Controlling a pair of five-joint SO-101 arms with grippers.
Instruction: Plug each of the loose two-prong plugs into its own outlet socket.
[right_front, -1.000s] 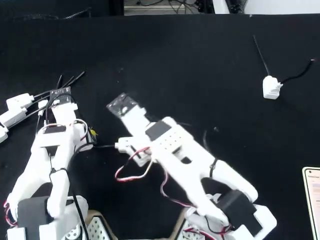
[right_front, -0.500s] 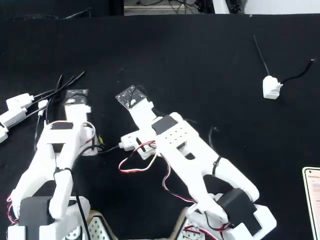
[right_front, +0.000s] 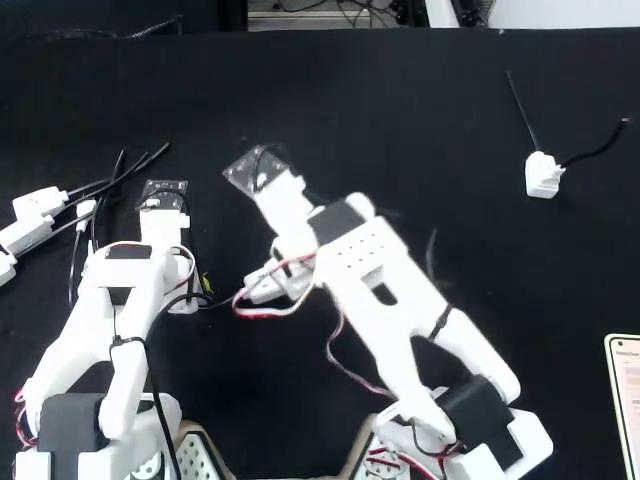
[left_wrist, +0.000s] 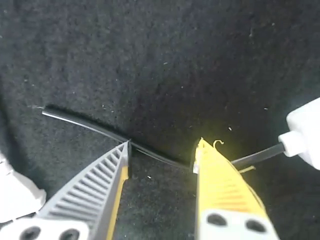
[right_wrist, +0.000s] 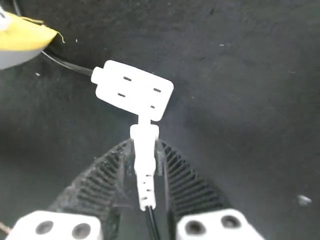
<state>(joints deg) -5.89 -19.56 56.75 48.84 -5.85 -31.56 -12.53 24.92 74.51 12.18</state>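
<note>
Over the black table (right_front: 400, 90), from above, the right gripper (right_front: 258, 172) is seen just beside the left gripper (right_front: 164, 192), and what it carries is hard to make out. One loose plug (right_front: 541, 175) is spotted well apart, far right. At the left wrist, the jaws are spread wide, nothing held, a black cord (left_wrist: 90, 124) straddled. At the right wrist, a white plug (right_wrist: 144, 167) is clamped tight, its nose held clear above the outlet block (right_wrist: 134, 90). The prongs are visible.
</note>
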